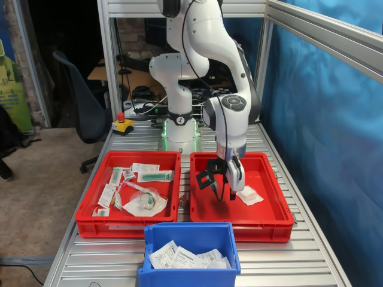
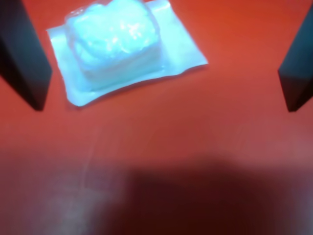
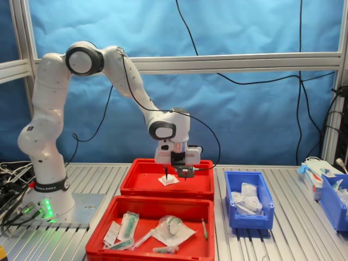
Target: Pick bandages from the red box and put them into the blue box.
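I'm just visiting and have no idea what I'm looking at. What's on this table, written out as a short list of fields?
Robot: one white arm, its gripper open and low inside the red box
Bandage: one white wrapped packet on the red floor, beside the fingers, not held
Blue box: small bin at the table's front edge, already holding white packets
Other red tray: holds syringe packets and a clear mask
Also visible: yellow box with a red button behind the trays

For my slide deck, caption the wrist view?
Open gripper low over the red box, bandage packet off-centre between its fingers.
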You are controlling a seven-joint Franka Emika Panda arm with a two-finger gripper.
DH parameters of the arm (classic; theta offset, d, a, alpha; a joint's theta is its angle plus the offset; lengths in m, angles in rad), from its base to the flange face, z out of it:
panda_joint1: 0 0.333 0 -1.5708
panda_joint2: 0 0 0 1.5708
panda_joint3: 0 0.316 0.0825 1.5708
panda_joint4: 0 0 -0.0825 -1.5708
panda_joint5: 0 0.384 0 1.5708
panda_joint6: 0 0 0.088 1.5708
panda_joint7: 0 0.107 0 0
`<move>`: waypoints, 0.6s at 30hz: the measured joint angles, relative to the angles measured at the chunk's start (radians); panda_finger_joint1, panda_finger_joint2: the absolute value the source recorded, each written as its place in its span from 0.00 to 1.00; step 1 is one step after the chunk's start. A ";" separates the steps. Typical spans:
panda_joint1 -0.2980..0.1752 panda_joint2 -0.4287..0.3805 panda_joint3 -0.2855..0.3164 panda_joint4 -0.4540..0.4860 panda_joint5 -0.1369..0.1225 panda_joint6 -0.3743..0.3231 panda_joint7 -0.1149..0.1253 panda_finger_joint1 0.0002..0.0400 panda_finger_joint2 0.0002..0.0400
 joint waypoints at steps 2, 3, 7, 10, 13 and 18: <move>0.011 0.013 0.002 -0.001 0.001 0.007 0.000 1.00 1.00; 0.020 0.020 0.003 -0.002 0.001 0.011 0.000 1.00 1.00; 0.041 0.030 0.007 -0.002 0.001 0.016 0.000 1.00 1.00; 0.054 0.033 0.009 -0.002 0.002 0.019 0.000 1.00 1.00; 0.075 0.035 0.012 -0.002 0.002 0.021 0.000 1.00 1.00; 0.097 0.035 0.015 -0.002 0.002 0.024 0.000 1.00 1.00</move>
